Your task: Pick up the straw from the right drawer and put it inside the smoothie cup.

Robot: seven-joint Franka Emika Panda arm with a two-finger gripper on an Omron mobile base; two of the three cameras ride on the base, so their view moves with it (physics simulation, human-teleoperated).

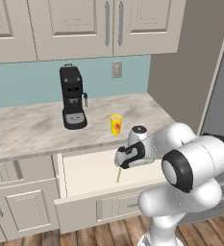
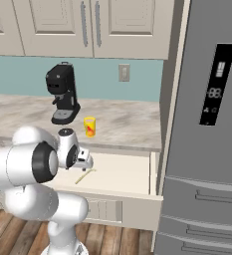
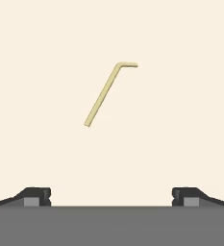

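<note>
Wide-open gripper (image 3: 111, 194) hangs pointing down above straw (image 3: 104, 94) in right drawer (image 1: 84, 168).

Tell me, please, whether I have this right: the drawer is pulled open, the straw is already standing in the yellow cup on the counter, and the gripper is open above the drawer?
Not quite. The straw lies flat on the drawer floor, as the hand view shows, below the open gripper. The yellow cup stands on the counter.

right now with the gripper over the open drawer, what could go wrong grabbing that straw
The straw is very thin and lies flat on the right drawer floor, so the open gripper may close above it or push it aside. The smoothie cup is small and light-looking; a long straw could tip it.
</note>
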